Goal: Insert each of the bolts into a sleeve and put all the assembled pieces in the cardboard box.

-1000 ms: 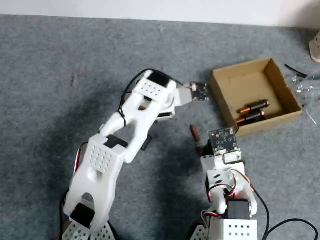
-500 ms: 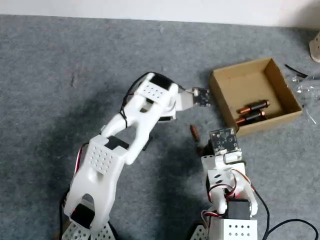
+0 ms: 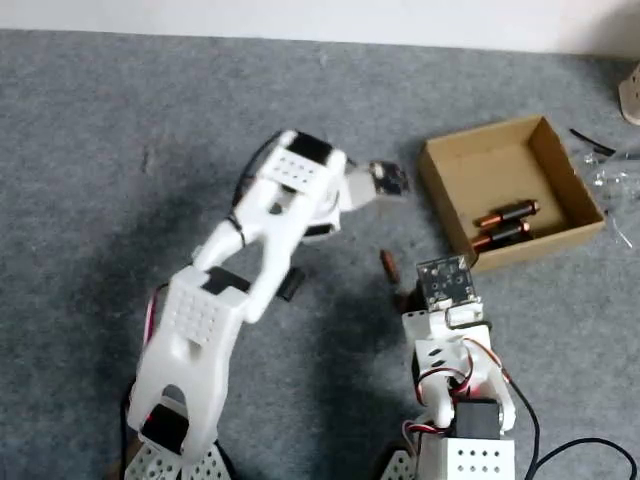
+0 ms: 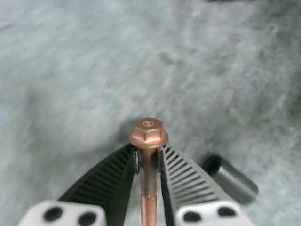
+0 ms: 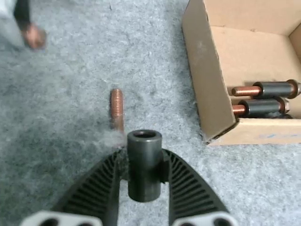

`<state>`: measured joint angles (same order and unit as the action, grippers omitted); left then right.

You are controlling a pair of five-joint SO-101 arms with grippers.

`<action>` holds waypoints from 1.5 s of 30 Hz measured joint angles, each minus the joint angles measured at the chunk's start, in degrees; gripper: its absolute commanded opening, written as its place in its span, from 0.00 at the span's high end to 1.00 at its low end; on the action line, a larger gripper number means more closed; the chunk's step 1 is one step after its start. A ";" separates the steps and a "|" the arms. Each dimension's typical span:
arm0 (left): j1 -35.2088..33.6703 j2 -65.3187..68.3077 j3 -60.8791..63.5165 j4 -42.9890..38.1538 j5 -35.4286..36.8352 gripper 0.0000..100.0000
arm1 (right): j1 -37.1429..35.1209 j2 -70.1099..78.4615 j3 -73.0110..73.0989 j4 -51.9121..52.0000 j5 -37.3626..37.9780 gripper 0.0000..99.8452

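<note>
We see a coarse grey carpet (image 3: 110,130) across the whole working surface. A strip of white wall (image 3: 300,15) runs along the top edge of the high view. At the right edge of that view lie a crumple of clear plastic (image 3: 612,178) and a short black wire (image 3: 592,142), and a black cable (image 3: 565,447) loops over the carpet in the lower right corner.

The left arm (image 3: 250,260) stretches from the lower left towards the centre, its tip just left of the cardboard box (image 3: 497,160), which sits in the upper right. In the left wrist view, the left pincer (image 4: 148,151) is closed to a narrow gap on the shank of a copper bolt (image 4: 148,132), whose hex head stands clear beyond the fingertips. A loose sleeve (image 4: 230,176), dark and hollow, lies on the carpet at the lower right of that picture.

The right arm (image 3: 455,400) stands in the lower right of the high view, below the box's lower left corner. The right pincer (image 5: 144,153) is clamped on a dark sleeve (image 5: 144,174), open end facing outward. Just beyond it a loose bolt (image 5: 116,110) lies on the carpet, left of the box wall.

Two assembled pieces (image 3: 507,212) lie side by side on the box floor, near its lower wall
</note>
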<state>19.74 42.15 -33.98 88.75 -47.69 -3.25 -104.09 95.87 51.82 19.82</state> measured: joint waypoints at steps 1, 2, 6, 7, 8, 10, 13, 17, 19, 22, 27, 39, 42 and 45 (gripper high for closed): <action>-0.09 -1.41 -0.18 0.53 1.58 0.99 | 0.00 0.00 0.00 0.00 0.00 1.00; -0.09 -2.55 -0.35 0.79 3.25 0.99 | 0.00 0.00 0.00 0.00 0.00 1.00; 0.35 -6.51 -0.35 3.25 9.32 0.99 | 0.00 0.00 0.00 0.00 0.00 1.00; 0.35 -7.65 -0.35 3.87 10.37 0.99 | 0.00 0.00 0.00 0.00 0.00 1.00; 0.26 -8.79 -0.35 4.66 11.43 0.99 | 0.00 0.00 0.00 0.00 0.00 1.00; 0.26 -11.60 -0.35 6.68 13.36 0.99 | 0.00 0.00 0.00 0.00 0.00 1.00; 1.49 -16.44 -0.35 9.41 15.74 0.99 | 0.00 0.00 0.00 0.00 0.00 1.00; 2.73 -25.23 3.25 10.11 18.46 0.99 | 0.00 0.00 0.00 0.00 0.00 1.00; 2.73 -30.24 8.35 10.29 18.90 0.99 | 0.00 0.00 0.00 0.00 0.00 1.00; 2.29 -38.24 17.85 8.09 19.08 0.99 | 0.00 0.00 0.00 0.00 0.00 1.00; 2.64 -52.75 36.84 -2.64 18.99 0.99 | 0.00 0.00 0.00 -1.67 0.00 1.00; 2.55 -77.98 72.62 -27.69 18.90 0.99 | -0.09 0.00 0.00 -2.81 0.00 1.00; 2.46 -83.87 78.95 -32.18 18.90 0.99 | -2.11 0.00 0.00 -2.81 0.00 1.00; 2.46 -90.20 86.42 -38.07 18.90 0.99 | -2.29 0.00 0.00 -2.81 0.00 1.00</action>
<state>22.20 -48.04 52.44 50.68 -28.79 -5.54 -104.09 95.87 49.01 19.82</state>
